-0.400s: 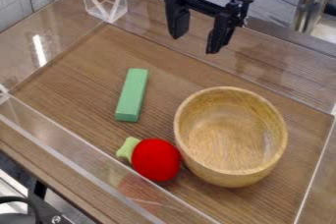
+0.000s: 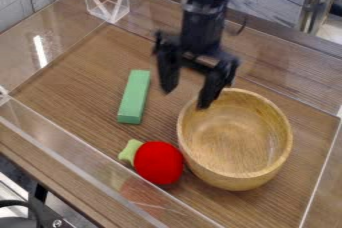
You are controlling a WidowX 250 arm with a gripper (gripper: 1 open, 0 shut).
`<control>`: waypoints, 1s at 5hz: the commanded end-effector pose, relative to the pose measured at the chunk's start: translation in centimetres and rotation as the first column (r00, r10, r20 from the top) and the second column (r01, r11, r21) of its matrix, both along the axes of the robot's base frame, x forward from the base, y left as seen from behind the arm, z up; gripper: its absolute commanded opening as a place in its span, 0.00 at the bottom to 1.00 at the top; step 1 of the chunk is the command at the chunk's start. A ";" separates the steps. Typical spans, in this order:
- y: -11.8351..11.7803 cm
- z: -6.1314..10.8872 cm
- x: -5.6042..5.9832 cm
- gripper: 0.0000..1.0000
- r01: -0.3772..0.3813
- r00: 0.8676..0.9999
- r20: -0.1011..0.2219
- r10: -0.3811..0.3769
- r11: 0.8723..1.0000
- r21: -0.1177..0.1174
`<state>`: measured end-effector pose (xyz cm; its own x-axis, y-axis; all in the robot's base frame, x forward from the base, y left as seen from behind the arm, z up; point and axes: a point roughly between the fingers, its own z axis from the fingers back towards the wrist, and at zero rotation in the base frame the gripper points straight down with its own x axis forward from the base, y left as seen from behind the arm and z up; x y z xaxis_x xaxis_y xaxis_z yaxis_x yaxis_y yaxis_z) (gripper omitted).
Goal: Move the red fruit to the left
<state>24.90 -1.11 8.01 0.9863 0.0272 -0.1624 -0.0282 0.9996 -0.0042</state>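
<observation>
The red fruit [image 2: 159, 162] lies on the wooden floor of the clear-walled tray [image 2: 54, 137], close to the near wall, with its light green leafy cap pointing left. Its right side sits just beside, perhaps touching, the outer wall of the wooden bowl [image 2: 237, 138]; the gap is too small to judge. That crowding matters: a finger coming down on the fruit's right side has little room, so a grip across the near-far direction looks easier. Behind and to the left of the fruit, clear of it, lies the flat green block [image 2: 134, 96], aligned roughly front to back; it leaves the wood directly left of the fruit bare, which seems the natural place to set it down. The gripper [image 2: 189, 79] hangs above and behind the fruit, over the floor between the block and the bowl's far rim, pointing downward with its dark fingers spread wide and nothing between them. Being open and empty suits an approach, and the fruit is not yet grasped.
</observation>
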 end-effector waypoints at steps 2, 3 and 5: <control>2.3 -1.4 -4.0 1.00 0.034 0.995 0.091 -0.035 0.999 0.009; 4.3 -2.5 -5.2 1.00 0.032 0.995 0.099 -0.033 0.999 0.011; 5.4 -2.9 -6.8 0.00 0.052 0.994 0.100 -0.052 0.999 0.003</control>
<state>17.85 3.91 4.60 0.9962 -0.0190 -0.0850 0.0179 0.9997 -0.0134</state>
